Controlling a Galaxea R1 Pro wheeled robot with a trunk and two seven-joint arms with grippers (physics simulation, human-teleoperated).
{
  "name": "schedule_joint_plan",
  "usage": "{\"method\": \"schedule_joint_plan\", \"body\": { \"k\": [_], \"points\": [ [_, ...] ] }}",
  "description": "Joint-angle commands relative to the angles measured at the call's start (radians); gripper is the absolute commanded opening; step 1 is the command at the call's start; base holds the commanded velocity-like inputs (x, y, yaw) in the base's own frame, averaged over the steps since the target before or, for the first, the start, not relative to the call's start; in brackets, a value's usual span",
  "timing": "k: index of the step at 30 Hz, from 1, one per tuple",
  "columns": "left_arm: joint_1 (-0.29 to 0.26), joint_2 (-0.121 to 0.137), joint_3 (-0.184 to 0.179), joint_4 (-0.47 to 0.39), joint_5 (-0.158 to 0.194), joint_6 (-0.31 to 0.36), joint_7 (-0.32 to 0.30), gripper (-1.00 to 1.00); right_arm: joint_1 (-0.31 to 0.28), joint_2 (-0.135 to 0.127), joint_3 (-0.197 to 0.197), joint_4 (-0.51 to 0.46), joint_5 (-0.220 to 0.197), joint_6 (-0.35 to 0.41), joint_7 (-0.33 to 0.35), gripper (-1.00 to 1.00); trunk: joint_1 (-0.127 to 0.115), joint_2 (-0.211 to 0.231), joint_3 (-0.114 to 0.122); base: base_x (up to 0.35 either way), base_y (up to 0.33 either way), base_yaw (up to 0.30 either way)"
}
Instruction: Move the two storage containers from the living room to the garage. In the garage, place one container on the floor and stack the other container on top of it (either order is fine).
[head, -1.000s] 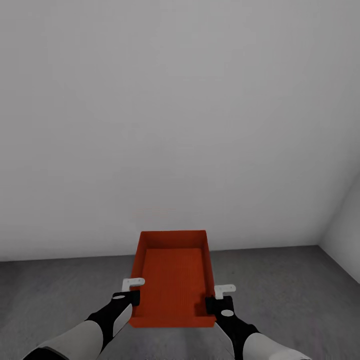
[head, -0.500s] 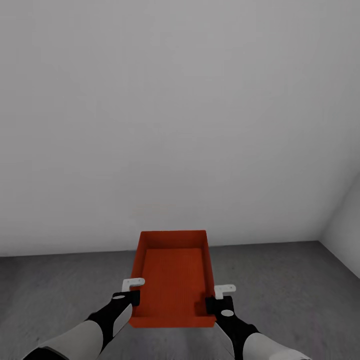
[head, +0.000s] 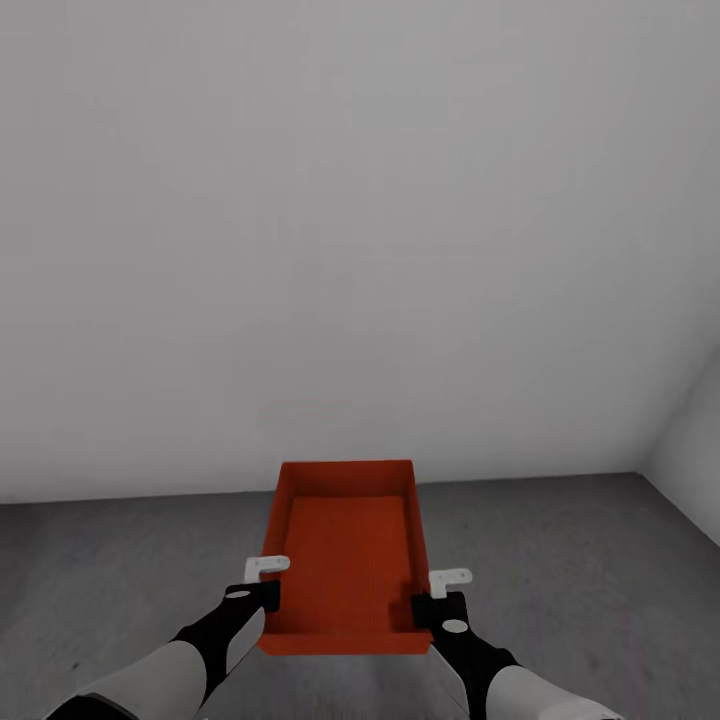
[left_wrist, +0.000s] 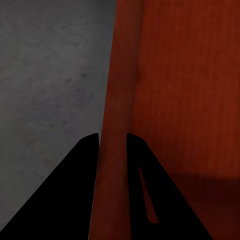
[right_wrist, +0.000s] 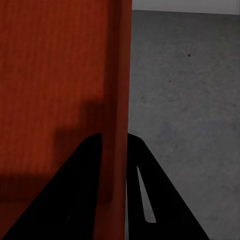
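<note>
One orange-red storage container (head: 345, 550) hangs in front of me above the dark grey garage floor (head: 120, 560), long side pointing away, with nothing inside. My left gripper (head: 268, 598) is shut on its left wall near the near corner. My right gripper (head: 425, 610) is shut on its right wall opposite. In the left wrist view the thin wall (left_wrist: 117, 100) runs between the two dark fingers of the left gripper (left_wrist: 112, 137). The right wrist view has the other wall (right_wrist: 120, 75) pinched by the right gripper (right_wrist: 114, 136), and speckled floor (right_wrist: 185, 100) lies beyond.
A plain white-grey wall (head: 350, 250) stands straight ahead and meets the floor just beyond the container. A second wall (head: 690, 470) closes the corner at the right. Bare floor stretches to the left and right of the container.
The line where wall meets floor has risen in the picture, so the camera has moved and more floor shows. The container and both grippers keep their places in the view.
</note>
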Motion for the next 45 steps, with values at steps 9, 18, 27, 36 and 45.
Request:
{"method": "schedule_joint_plan", "body": {
  "k": [9, 18, 27, 36, 45],
  "points": [
    [-0.001, 0.007, 0.079, -0.005, -0.015, -0.026, 0.012, -1.00, 0.000, -0.002, -0.018, 0.001, -0.008, -0.002, 0.007, -1.00, 0.035, -0.064, -0.044, 0.000, 0.000, 0.000],
    [-0.001, 0.007, 0.079, -0.006, -0.015, -0.025, 0.012, -1.00, 0.000, -0.002, -0.018, 0.001, -0.009, -0.002, 0.007, -1.00, 0.069, -0.127, -0.087, 0.000, 0.000, 0.000],
    [-0.001, 0.007, 0.079, -0.008, -0.015, -0.024, 0.012, -1.00, 0.000, -0.001, -0.018, 0.001, -0.009, -0.002, 0.007, -1.00, 0.104, -0.190, -0.129, 0.000, 0.000, 0.000],
    [-0.001, 0.007, 0.079, -0.008, -0.015, -0.024, 0.012, -1.00, 0.000, -0.001, -0.018, 0.001, -0.009, -0.002, 0.007, -1.00, 0.138, -0.253, -0.172, 0.000, 0.000, 0.000],
    [-0.001, 0.007, 0.079, -0.008, -0.015, -0.025, 0.012, -1.00, 0.000, -0.001, -0.018, 0.001, -0.009, -0.002, 0.007, -1.00, 0.173, -0.316, -0.215, 0.000, 0.000, 0.000]
  ]
}}
